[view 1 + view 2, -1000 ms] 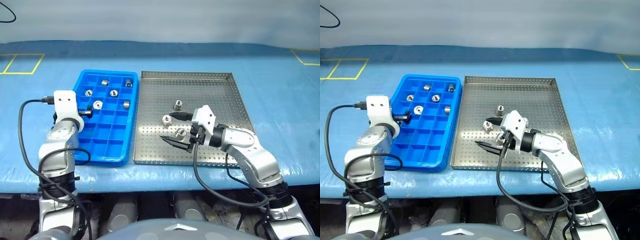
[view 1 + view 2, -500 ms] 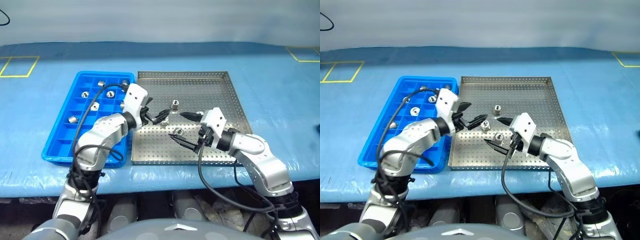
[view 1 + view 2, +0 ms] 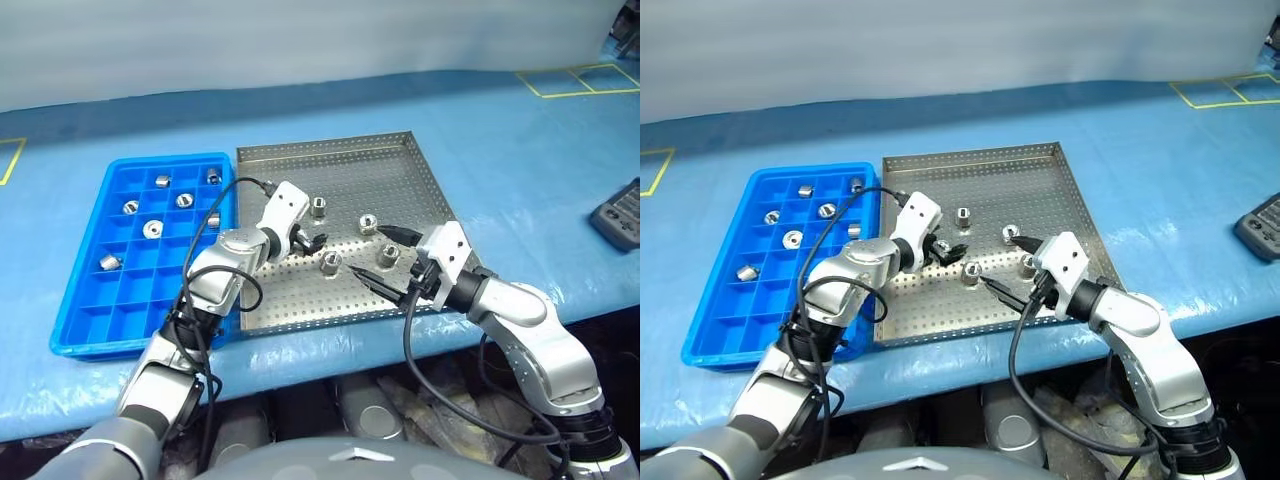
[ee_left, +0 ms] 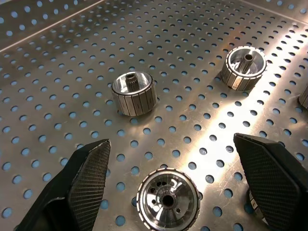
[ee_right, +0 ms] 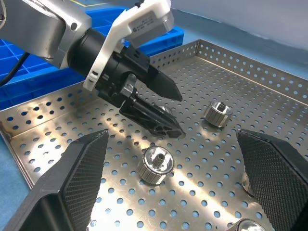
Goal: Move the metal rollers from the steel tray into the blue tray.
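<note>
Left gripper (image 3: 313,241) – swung from blue tray (image 3: 70,320) over steel tray (image 3: 270,312), jaws wide, empty | nearest roller (image 3: 329,263) – next pick | right gripper (image 3: 385,256) – jaws wide, empty

You get bright, even overhead light in head views; shadows soft, short. Steel tray (image 4: 202,139) throws strong glare streak across perforated floor in left wrist view. Rollers (image 4: 134,93) sharp there; black fingers (image 4: 84,185) slightly soft at frame edge. Blue table cover (image 3: 500,150) shows mild sheen, wrinkles.
</note>
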`<state>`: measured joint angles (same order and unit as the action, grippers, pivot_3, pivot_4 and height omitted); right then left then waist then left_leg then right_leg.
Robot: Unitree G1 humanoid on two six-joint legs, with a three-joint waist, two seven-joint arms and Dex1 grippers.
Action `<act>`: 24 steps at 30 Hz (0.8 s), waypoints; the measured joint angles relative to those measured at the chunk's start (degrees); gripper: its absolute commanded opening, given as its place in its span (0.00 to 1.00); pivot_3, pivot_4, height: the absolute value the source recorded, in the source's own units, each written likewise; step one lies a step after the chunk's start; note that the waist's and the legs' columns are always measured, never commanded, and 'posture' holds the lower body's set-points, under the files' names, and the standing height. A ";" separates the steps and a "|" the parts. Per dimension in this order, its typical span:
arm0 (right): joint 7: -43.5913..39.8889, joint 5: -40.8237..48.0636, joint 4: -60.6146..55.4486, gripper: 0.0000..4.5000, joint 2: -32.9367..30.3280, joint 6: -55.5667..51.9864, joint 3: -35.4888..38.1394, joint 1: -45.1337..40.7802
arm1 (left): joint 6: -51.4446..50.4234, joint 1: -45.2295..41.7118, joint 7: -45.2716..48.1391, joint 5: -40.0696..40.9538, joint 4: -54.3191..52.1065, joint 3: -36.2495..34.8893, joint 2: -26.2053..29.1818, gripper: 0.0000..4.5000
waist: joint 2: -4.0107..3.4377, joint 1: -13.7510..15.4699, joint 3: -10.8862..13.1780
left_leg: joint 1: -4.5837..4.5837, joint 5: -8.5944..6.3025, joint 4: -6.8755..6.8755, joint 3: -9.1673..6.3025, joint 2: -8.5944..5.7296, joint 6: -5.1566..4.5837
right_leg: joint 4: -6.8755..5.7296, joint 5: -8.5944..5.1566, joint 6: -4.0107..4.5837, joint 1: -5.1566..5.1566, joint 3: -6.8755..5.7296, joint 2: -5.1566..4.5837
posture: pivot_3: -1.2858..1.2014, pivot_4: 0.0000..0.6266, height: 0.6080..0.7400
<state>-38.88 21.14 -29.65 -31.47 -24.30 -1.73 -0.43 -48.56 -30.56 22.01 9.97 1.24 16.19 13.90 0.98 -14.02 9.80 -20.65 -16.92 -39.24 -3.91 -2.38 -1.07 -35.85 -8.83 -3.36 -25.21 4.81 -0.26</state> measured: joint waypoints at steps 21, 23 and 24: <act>0.12 -0.24 0.16 1.00 0.73 0.07 -0.03 -1.08 | -3.68 -0.24 -0.29 -3.08 1.37 0.42 -0.28 0.66 | 0.00 -0.68 0.00 | 0.05 -0.05 0.00 0.31 0.01 -0.11 | 0.00 0.10 -0.20 -0.10 0.52 0.09 | 0.40 0.24 1.00; 0.12 -0.28 0.18 1.00 0.78 0.09 -0.03 -1.09 | -3.76 -0.23 -0.29 -3.08 1.37 0.15 -0.34 0.52 | 0.00 -0.69 0.00 | 0.06 -0.07 0.00 0.40 0.00 -0.16 | 0.01 0.12 -0.24 -0.11 0.62 0.10 | 0.40 0.24 1.00; 0.12 -0.28 0.19 1.00 0.81 0.10 -0.03 -1.09 | -3.82 -0.22 -0.28 -3.08 1.37 0.03 -0.35 0.45 | 0.00 -0.68 0.00 | 0.06 -0.08 0.00 0.43 0.00 -0.19 | 0.02 0.13 -0.25 -0.12 0.65 0.10 | 0.40 0.24 1.00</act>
<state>-38.76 20.87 -29.47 -30.67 -24.20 -1.77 -1.52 -52.38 -30.78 21.72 6.89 2.60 16.22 13.55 0.98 -14.70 9.80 -20.59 -17.00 -39.24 -3.48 -2.38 -1.26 -35.83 -8.70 -3.61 -25.33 5.46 -0.16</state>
